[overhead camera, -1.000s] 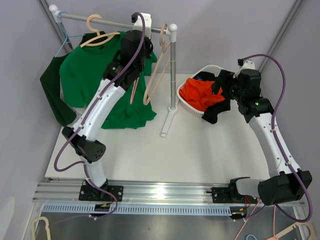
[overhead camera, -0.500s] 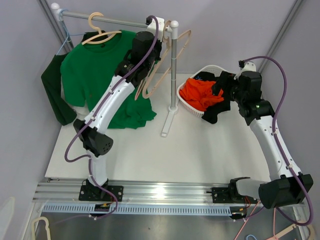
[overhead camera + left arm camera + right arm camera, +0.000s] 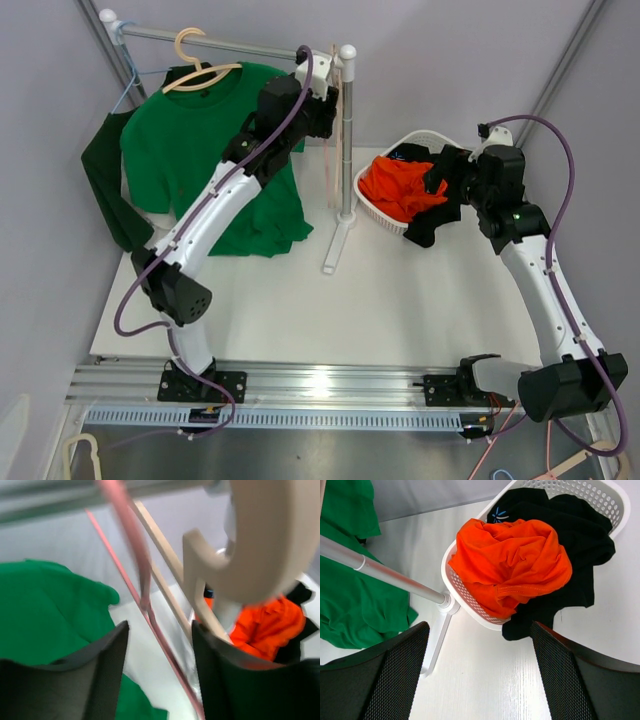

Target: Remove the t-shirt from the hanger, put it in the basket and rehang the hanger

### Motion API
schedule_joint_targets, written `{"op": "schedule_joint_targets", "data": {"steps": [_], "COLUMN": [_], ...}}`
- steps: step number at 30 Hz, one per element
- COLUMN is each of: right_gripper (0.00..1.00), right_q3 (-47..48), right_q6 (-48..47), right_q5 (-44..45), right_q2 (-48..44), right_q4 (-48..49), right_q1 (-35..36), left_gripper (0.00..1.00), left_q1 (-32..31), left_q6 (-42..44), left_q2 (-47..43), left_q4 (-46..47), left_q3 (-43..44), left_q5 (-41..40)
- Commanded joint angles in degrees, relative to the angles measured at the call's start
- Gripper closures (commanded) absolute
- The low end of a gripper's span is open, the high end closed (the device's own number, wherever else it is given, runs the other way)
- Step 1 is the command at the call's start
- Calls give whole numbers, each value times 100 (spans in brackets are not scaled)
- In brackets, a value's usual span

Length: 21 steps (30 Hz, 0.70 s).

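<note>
The green t-shirt (image 3: 200, 150) hangs on a beige hanger (image 3: 200, 68) near the left end of the rail (image 3: 230, 42). My left gripper (image 3: 326, 104) is up at the rail's right end, beside the post. In the left wrist view this gripper (image 3: 160, 680) is open, and a thin pink empty hanger (image 3: 145, 605) runs loose between its fingers. A beige empty hanger's hook (image 3: 260, 550) sits over the rail just above. The t-shirt (image 3: 45, 610) lies off to the left. My right gripper (image 3: 440, 178) (image 3: 477, 680) is open and empty above the basket's near edge.
A white basket (image 3: 372, 205) (image 3: 455, 592) at the right holds an orange shirt (image 3: 400, 185) (image 3: 515, 555) and a black garment (image 3: 440, 215). The rack's post (image 3: 345, 130) stands between basket and t-shirt. A dark green garment (image 3: 105, 190) hangs at the far left.
My left arm swung right along the rail with the empty hangers, then its jaws opened. The hangers now hang straight at the post. The right arm stayed still.
</note>
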Motion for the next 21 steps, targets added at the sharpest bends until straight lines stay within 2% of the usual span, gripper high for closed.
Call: {"op": "schedule_joint_targets", "data": {"steps": [1, 4, 5, 6, 7, 11, 14, 18, 19, 21], "right_gripper": [13, 13, 13, 13, 13, 13, 13, 12, 12, 12], "right_q3": [-10, -28, -28, -36, -71, -221, -212, -186, -160, -90], "right_q6": [61, 52, 61, 69, 69, 183, 192, 210, 210, 166], "right_q5": [-157, -175, -149, -149, -166, -272, -254, -359, -360, -360], "right_q2": [-168, -186, -186, -177, -203, -256, -204, -90, -72, -19], "right_q4": [165, 182, 174, 174, 182, 331, 323, 340, 340, 297], "right_q1": [32, 50, 41, 59, 59, 138, 208, 313, 331, 349], "left_gripper": [40, 25, 14, 10, 1, 0, 0, 1, 0, 0], "left_q1": [-43, -52, -43, -43, -43, 1, 211, 974, 1333, 1643], "left_q6": [-239, -423, -441, -424, -406, -309, -344, -687, -731, -732], "left_q2": [-763, -1291, -1405, -1580, -1651, -1933, -2284, -2724, -2803, -2847], "left_q4": [211, 290, 238, 151, 63, -543, -685, -589, -571, -536], "left_q3": [-336, -740, -785, -803, -803, -724, -890, -1207, -1234, -1322], "left_q5": [512, 680, 723, 785, 811, 812, 1356, 2164, 2244, 2218]}}
